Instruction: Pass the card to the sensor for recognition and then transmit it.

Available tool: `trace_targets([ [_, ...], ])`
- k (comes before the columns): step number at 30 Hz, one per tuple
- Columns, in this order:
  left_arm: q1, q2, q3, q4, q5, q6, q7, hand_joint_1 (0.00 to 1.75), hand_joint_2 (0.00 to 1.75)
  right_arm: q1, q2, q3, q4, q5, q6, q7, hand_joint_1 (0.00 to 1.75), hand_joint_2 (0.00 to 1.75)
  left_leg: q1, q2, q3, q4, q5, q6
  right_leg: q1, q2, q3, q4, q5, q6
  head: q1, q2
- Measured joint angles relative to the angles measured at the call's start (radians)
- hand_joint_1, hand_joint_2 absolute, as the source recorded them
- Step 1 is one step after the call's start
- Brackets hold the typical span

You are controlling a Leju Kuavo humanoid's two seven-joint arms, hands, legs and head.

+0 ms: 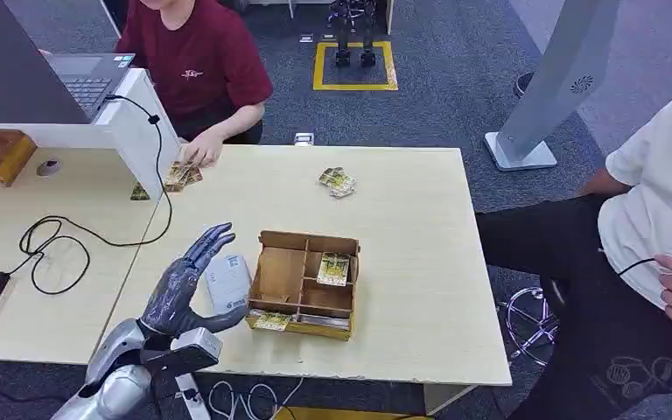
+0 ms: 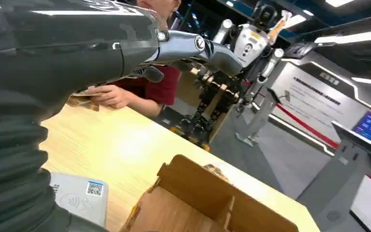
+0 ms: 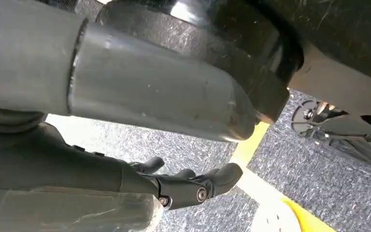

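A card [image 1: 333, 269] is seen in the wooden box [image 1: 302, 283], long axis pointing away from the robot. The left hand [image 1: 184, 285] is held spread and empty above the sensor [image 1: 227, 282]; the right hand [image 3: 183, 186] hangs loosely, nothing grasped.

The left hand [image 1: 184, 284] is hovering with fingers spread over the counter [image 1: 402, 210], right above the grey sensor [image 1: 227, 282]. Just beside it, the wooden box [image 1: 302, 284] is standing with raised walls, blocking any low sweep to the right. Beyond the box, bare counter is lying open up to the small card pile [image 1: 338, 181] near the far edge. A person's hand [image 1: 199, 149] is resting on cards at the far left corner, next to a white divider [image 1: 144, 131] with a black cable [image 1: 96, 236] trailing across the neighbouring surface.
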Motion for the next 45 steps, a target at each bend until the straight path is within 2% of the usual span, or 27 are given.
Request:
trace_targets([
  [6,0.051,0.053,-0.026,-0.069,-0.074,0.045,-0.039,0.00,1.75,0.000,0.000,0.000,-0.004,-0.010,0.000,-0.013,0.00,0.00,0.000,0.000,0.000,0.000,0.000,0.000,0.000,0.000,0.000,0.000,0.000,0.000,0.000,0.000],
  [11,0.085,0.084,-0.043,-0.088,-0.150,0.103,-0.033,0.00,1.75,0.000,-0.001,0.000,-0.007,-0.011,0.001,-0.018,0.00,0.00,0.000,0.000,-0.001,0.000,0.000,0.000,0.000,-0.001,0.000,0.000,0.000,0.000,0.000,0.000],
  [25,0.102,0.103,-0.063,-0.092,-0.173,0.120,-0.023,0.00,1.75,0.000,-0.001,0.000,-0.008,-0.011,0.001,-0.018,0.00,0.00,0.000,-0.001,-0.001,0.000,0.000,0.000,0.000,-0.001,0.000,0.000,0.000,0.000,0.000,0.000],
  [27,0.112,0.106,-0.098,-0.074,-0.380,0.277,0.057,0.00,1.75,-0.003,-0.001,0.002,-0.009,-0.011,0.001,-0.018,0.00,0.00,0.000,-0.001,-0.001,0.000,0.000,0.000,0.000,-0.001,0.000,0.000,0.000,0.000,0.000,0.000],
  [36,0.109,0.098,-0.151,-0.012,-0.486,0.365,0.138,0.00,1.75,-0.009,-0.001,0.012,-0.010,-0.011,0.001,-0.005,0.00,0.00,0.000,-0.001,-0.001,0.000,0.000,0.000,0.000,-0.001,0.000,0.000,0.000,0.000,0.000,0.000],
  [45,0.097,0.084,-0.190,0.037,-0.502,0.377,0.158,0.00,1.75,-0.011,-0.001,0.024,-0.010,-0.011,0.001,0.000,0.00,0.00,0.000,-0.001,-0.001,0.000,0.000,0.000,0.000,-0.001,0.000,0.000,0.000,0.000,0.000,0.000],
])
